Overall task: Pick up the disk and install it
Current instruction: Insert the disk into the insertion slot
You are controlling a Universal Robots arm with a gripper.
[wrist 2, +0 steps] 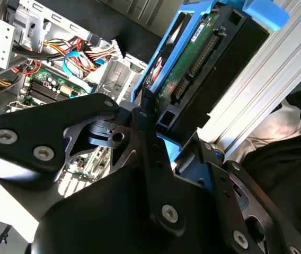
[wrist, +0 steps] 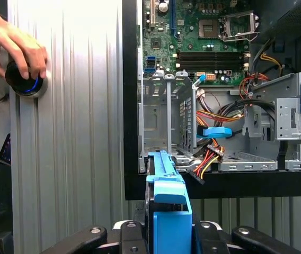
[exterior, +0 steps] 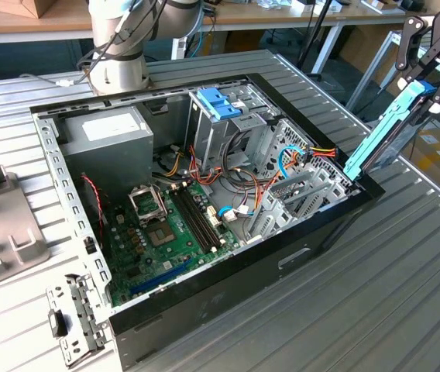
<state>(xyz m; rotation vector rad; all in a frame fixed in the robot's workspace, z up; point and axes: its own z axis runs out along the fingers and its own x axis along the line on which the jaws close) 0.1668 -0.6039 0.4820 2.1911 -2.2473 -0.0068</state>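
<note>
- Black-linked gripper [exterior: 425,74] clamped on the disk [exterior: 380,133], one finger either side of its light-blue rails; same hold seen in the first wrist view [wrist: 169,233] and the second wrist view [wrist 2: 156,132].
- Light-blue-railed disk [wrist: 166,201] tilted on edge, lower end just at the black rim of the computer case [exterior: 282,256], upper end up in the fingers; green circuit board and connector row of the disk [wrist 2: 193,69] showing in the second wrist view.
- Just past the disk's lower end: bare metal drive bay [wrist: 164,114] inside the case, with red, yellow and orange cables [wrist: 214,114] and a thin blue cable [wrist: 217,131] beside it.
- Farther in: green motherboard [exterior: 170,232], then the tall metal cage with its bright-blue bracket [exterior: 216,102] and the grey power supply [exterior: 108,143].
- Off to one side of the gripper, on the ribbed aluminium table [wrist: 76,132]: a person's hand [wrist: 12,45] resting on a round black knob [wrist: 24,82].
- Farthest back: grey robot base [exterior: 119,66] behind the case.
</note>
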